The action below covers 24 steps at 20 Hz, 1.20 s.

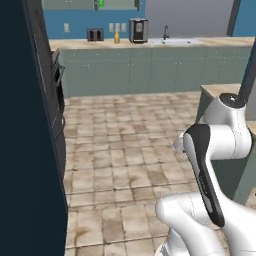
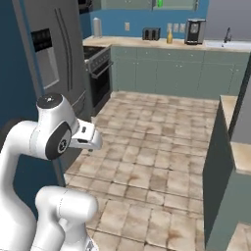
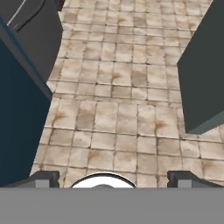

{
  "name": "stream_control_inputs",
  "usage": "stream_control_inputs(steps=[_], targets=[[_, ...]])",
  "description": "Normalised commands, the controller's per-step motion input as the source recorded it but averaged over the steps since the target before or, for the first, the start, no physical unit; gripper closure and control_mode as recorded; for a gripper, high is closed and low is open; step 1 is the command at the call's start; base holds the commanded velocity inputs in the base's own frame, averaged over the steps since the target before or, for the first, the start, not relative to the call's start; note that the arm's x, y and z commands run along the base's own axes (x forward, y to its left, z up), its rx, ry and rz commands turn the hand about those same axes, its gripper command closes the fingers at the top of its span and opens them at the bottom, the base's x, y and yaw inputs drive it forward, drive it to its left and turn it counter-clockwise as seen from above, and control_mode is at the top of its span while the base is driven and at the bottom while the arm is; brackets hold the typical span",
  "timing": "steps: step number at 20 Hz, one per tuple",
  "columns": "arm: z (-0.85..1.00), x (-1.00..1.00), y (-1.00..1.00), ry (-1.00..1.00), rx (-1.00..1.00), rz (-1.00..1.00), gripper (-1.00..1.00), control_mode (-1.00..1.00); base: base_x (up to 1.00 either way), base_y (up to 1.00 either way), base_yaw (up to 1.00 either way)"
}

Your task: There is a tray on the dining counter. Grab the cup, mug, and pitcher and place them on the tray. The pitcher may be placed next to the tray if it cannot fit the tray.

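- The dining counter (image 2: 240, 152) runs along the robot's right side, a beige top on a grey-green base; nothing shows on the visible part.
- The gripper (image 3: 113, 178) hangs over the tiled floor (image 3: 118, 113) with its fingers spread wide and nothing between them.
- A dark fridge (image 2: 59, 54) and an oven (image 2: 100, 68) stand on the left.
- The far counter (image 1: 150, 44) carries a toaster (image 1: 95, 34), a bottle (image 1: 116, 37) and a coffee machine (image 1: 138, 30).

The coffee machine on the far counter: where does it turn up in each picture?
Left base view: coffee machine at top centre, on the back counter beside the sink.
Right base view: it stands at top right, again left of the sink.
Hand view: tiled floor ahead, between the open gripper's fingertips.
Shared landmark: the tiled floor.
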Motion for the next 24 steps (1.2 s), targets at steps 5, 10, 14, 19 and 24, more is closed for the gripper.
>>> stream_control_inputs(steps=[5,10,14,19,24], targets=[[0.0,0.0,0.0,0.0,0.0,0.0,-1.0,1.0,1.0,0.49,-0.17],[0.0,0.0,0.0,0.0,0.0,0.0,-1.0,1.0,1.0,-0.01,-0.26],[0.0,0.0,0.0,0.0,0.0,0.0,-1.0,1.0,1.0,-0.05,-0.26],[0.0,0.0,0.0,0.0,0.0,0.0,-1.0,1.0,1.0,0.0,-0.07],[0.0,0.0,0.0,0.0,0.0,0.0,-1.0,1.0,1.0,-0.03,0.0]])
